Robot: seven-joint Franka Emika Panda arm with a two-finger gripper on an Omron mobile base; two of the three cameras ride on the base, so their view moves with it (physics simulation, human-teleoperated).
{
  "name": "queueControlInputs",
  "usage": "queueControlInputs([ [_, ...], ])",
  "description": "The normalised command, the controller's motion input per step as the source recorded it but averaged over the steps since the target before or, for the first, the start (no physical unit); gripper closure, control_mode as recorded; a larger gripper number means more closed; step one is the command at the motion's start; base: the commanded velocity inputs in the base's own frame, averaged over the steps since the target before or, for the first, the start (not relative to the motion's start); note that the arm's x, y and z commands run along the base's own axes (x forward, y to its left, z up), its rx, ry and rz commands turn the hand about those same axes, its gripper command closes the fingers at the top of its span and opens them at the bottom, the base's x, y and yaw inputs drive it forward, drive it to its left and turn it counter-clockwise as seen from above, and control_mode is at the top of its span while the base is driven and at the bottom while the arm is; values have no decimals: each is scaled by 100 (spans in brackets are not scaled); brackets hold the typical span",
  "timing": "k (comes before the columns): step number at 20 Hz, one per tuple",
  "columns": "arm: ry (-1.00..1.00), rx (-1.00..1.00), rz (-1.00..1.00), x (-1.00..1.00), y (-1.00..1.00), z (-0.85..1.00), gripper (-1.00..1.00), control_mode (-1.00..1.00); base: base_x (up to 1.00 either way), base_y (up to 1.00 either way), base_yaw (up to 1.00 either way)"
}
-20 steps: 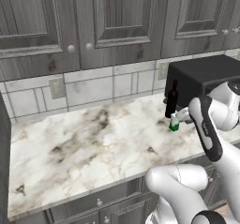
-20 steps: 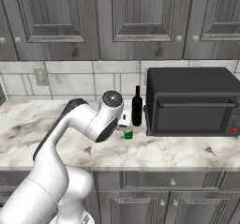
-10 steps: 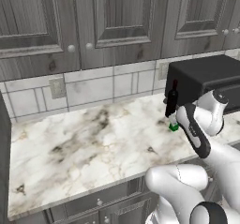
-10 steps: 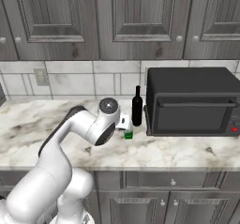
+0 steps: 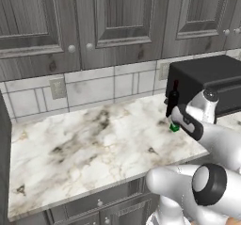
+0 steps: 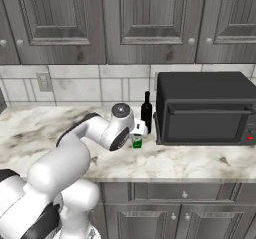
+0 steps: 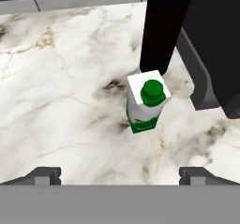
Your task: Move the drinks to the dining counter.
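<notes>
Reaching across the marble counter [image 5: 89, 144], the arm hangs over the drinks parked against the black microwave [image 6: 205, 108]. Wine bottle [image 6: 146, 112] stands at 12 o'clock of the green-and-white carton [image 7: 146, 105], nearly touching. Gripper [image 7: 119, 174] is spread fully wide and empty, fingertips [image 7: 44, 175] still short of the carton, likely lining up a pick.

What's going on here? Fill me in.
The robot arm has its open gripper poised just short of a small green-and-white carton on the marble counter, holding nothing. The carton stands upright just in front of a tall black wine bottle, beside the black microwave. Neither drink has been picked up yet.
</notes>
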Motion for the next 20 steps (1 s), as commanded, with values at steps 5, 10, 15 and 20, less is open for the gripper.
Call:
queueControlInputs([
  [5, 2, 0, 0, 41, -11, -18, -100, -100, 0, 0, 0],
  [10, 0, 0, 0, 40, -4, -32, -100, -100, 0, 0, 0],
  [15, 0, 0, 0, 38, -17, -28, -100, -100, 0, 0, 0],
  [20, 0, 0, 0, 38, -14, -19, -100, -100, 0, 0, 0],
])
